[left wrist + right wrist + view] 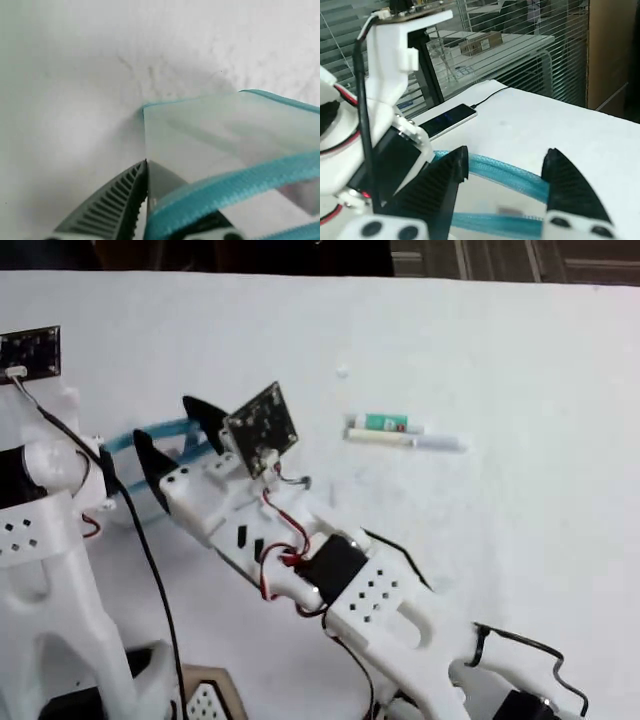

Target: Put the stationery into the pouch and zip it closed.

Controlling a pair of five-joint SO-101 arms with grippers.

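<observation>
High view: the right arm (370, 590) is stretched from the lower right, with the right gripper (170, 425) held apart over the pouch (140, 436) at the left. The stationery (400, 432) is laid side by side on the white table (500, 360).

Left wrist view: the left gripper (146, 167) is clamped on the pouch's clear wall.

Right wrist view: black fingers (445, 185) are spread above the teal zip (515, 176). A phone (447, 120) is seen on the table, with blinds (520, 30) behind.

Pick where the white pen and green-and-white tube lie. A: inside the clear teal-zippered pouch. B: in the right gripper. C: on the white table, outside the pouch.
C: the high view shows the white pen and green-and-white tube side by side on the white table, apart from the clear teal-zippered pouch.
</observation>
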